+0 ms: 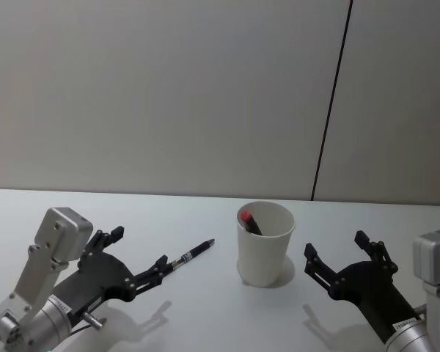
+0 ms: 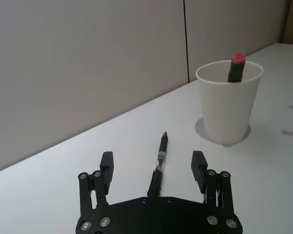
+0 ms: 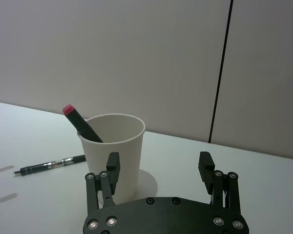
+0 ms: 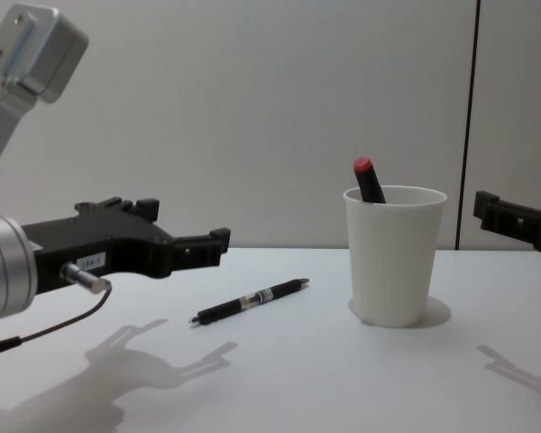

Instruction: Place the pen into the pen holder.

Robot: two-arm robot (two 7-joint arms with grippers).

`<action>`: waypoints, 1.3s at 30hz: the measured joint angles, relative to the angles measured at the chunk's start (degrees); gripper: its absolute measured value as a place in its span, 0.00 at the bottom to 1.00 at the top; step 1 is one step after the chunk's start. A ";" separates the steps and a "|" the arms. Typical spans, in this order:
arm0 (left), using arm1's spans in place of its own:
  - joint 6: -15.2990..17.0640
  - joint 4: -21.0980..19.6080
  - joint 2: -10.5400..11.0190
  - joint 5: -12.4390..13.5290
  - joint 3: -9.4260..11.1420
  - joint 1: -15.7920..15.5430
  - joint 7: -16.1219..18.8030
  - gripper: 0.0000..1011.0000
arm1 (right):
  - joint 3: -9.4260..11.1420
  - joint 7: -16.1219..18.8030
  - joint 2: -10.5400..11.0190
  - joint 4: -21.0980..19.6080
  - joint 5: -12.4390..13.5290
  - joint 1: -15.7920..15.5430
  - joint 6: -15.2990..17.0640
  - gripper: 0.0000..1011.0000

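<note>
Head view: my left gripper lower left of frame, fingers spread wide, holding nothing, hovering above table. Pen flat on table at centre, just left of pen holder, apart from it. My right gripper lower right, wide open, empty, idle.

Risks: thin pen may roll or skid if fingers scrape table. Grip near the end would let it droop. Light paper cup may tip if nudged. Red-capped marker leaning inside may block entry.

Hidden: pen's rear end under my fingers; marker's lower part and cup bottom.
</note>
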 joint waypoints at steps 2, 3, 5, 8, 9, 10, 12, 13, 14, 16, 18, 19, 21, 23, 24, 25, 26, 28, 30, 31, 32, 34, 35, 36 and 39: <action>0.66 0.28 0.27 -0.49 -0.17 -0.13 -0.80 0.99 | 0.00 0.00 0.00 0.00 0.00 0.00 0.00 0.99; 0.91 0.40 0.32 -0.66 -0.20 -0.21 -1.08 0.99 | 0.00 0.00 0.00 0.00 0.00 0.00 0.00 0.99; 1.42 0.75 0.44 -0.97 -0.27 -0.45 -1.68 0.99 | 0.00 0.00 0.00 0.00 0.00 0.00 0.00 0.99; 2.64 1.83 0.51 -1.64 -0.29 -1.30 -3.14 0.99 | 0.00 0.00 0.00 0.00 0.00 0.00 0.00 0.99; 2.79 2.06 0.51 -1.74 -0.28 -1.48 -3.37 0.99 | 0.00 0.00 0.00 0.00 0.00 0.00 0.00 0.99; 2.98 2.34 0.51 -1.84 -0.27 -1.69 -3.67 0.99 | 0.00 0.00 0.00 0.00 0.00 0.00 0.00 0.99; 3.58 3.26 0.44 -2.15 -0.15 -2.37 -4.63 0.99 | 0.00 0.00 0.00 0.00 0.00 0.00 0.00 0.99; 3.75 3.46 0.42 -2.23 -0.13 -2.59 -4.90 0.99 | 0.00 0.00 0.00 0.00 0.00 0.00 0.00 0.99; 3.91 3.83 0.36 -2.30 -0.08 -2.81 -5.15 0.99 | 0.00 0.00 0.00 0.00 0.00 0.00 0.00 0.99; 4.34 4.62 0.21 -2.49 0.03 -3.44 -5.87 0.99 | 0.00 0.00 0.00 0.00 0.00 0.00 0.00 0.99; 4.77 5.57 0.01 -2.68 0.14 -4.12 -6.66 0.99 | 0.00 0.00 0.00 0.00 0.00 0.00 0.00 0.99; 4.88 5.82 -0.06 -2.72 0.17 -4.32 -6.87 0.99 | 0.00 0.00 0.00 0.00 0.00 0.00 0.00 0.99; 5.18 6.65 -0.27 -2.81 0.27 -4.94 -7.43 0.99 | 0.00 0.00 0.00 0.00 0.00 0.00 0.00 0.99; 5.36 7.14 -0.39 -2.89 0.32 -5.28 -7.87 0.99 | 0.00 0.00 0.00 0.00 0.00 0.00 0.00 0.99; 5.52 7.76 -0.54 -2.93 0.39 -5.69 -8.25 0.99 | 0.00 0.00 0.00 0.00 0.00 0.00 0.00 0.99; 5.61 8.02 -0.61 -2.95 0.42 -5.87 -8.47 0.99 | 0.00 0.00 0.00 0.00 0.00 0.00 0.00 0.99; 5.66 8.28 -0.69 -2.96 0.46 -6.06 -8.65 0.99 | 0.00 0.00 0.00 0.00 0.00 0.00 0.00 0.99; 5.79 9.01 -0.89 -2.97 0.56 -6.58 -9.18 0.99 | 0.00 0.00 0.00 0.00 0.00 0.00 0.00 0.99; 5.85 9.65 -1.08 -2.97 0.65 -7.02 -9.59 0.99 | 0.00 0.00 0.00 0.00 0.00 0.00 0.00 0.99; 5.89 10.17 -1.24 -2.98 0.74 -7.37 -9.95 0.99 | 0.00 0.00 0.00 0.01 0.00 0.00 0.00 0.99; 5.91 10.54 -1.35 -2.97 0.81 -7.63 -10.13 0.99 | 0.00 0.00 0.00 0.00 0.00 0.00 0.00 0.99; 5.93 11.08 -1.51 -2.95 0.91 -8.02 -10.50 0.99 | 0.00 0.00 0.00 0.00 0.00 0.00 0.00 0.99; 5.93 11.61 -1.65 -2.92 1.03 -8.40 -10.92 0.99 | 0.00 0.00 0.00 0.00 0.00 0.00 0.00 0.99; 5.93 11.90 -1.73 -2.91 1.09 -8.60 -11.11 0.99 | 0.00 0.00 0.00 0.00 0.00 0.00 0.00 0.99; 5.93 13.11 -2.03 -2.85 1.40 -9.45 -11.93 0.99 | 0.00 0.00 0.00 0.00 0.00 0.00 0.00 0.99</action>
